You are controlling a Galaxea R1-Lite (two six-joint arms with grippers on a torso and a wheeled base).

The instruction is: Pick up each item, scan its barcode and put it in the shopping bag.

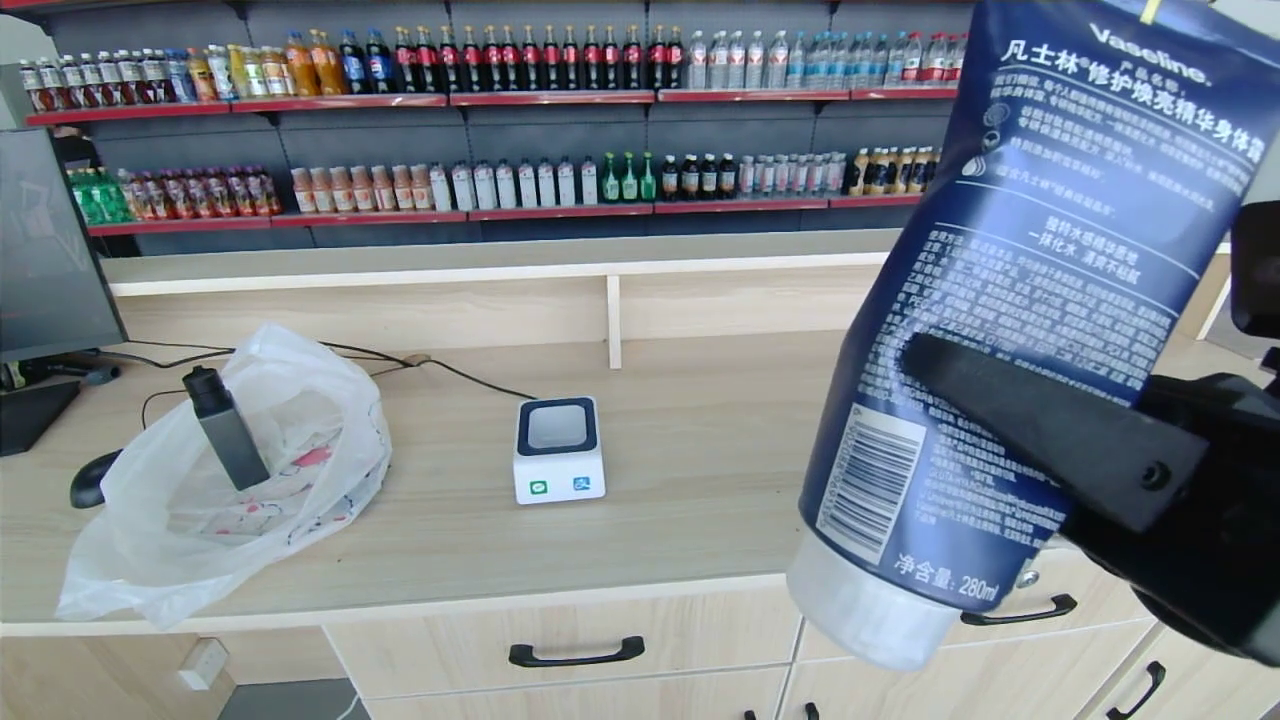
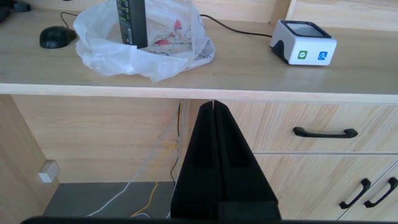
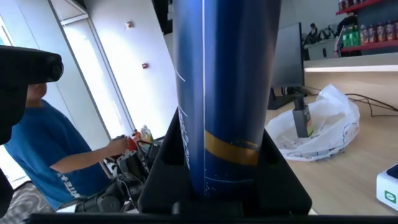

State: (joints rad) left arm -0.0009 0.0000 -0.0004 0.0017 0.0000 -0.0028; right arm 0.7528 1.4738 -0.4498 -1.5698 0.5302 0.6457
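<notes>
Entry: scan stage, second item in hand.

The right tool [image 3: 225, 146] is pinching a blue tube [image 1: 1010, 290] across its lower body, one finger on each flat face. The tube hangs in the air on the robot's right, above the front edge of the surface [image 1: 700, 480] and touching nothing else. It is tilted, with the clear cap [image 1: 870, 610] lowest. The grip sits above the barcode [image 1: 868, 480], so I judge the code is left uncovered for reading. For now the printed back and the code face the head camera, not the scanner [image 1: 559, 450].

The scanner sits mid-surface with its window facing up, well apart from the tube. I judge the scan is not done yet. The next move calls for carrying the tube over the window and rolling the wrist so the code looks down at it.

The shopping bag [image 1: 130, 540] lies slumped on the robot's left side of the surface, mouth open upward. A dark bottle [image 1: 225, 425] stands upright inside it, so one item appears to be bagged. A mouse [image 1: 92, 480] lies just beside the bag's far left.

The left tool [image 2: 213, 112] has its fingers pressed together on nothing. It is parked low, in front of the drawer fronts [image 2: 323, 134] below the surface edge, which leaves the path to the bag free.

Risk: the tube's skin is slick and soft, so it may slip during the wrist roll.
</notes>
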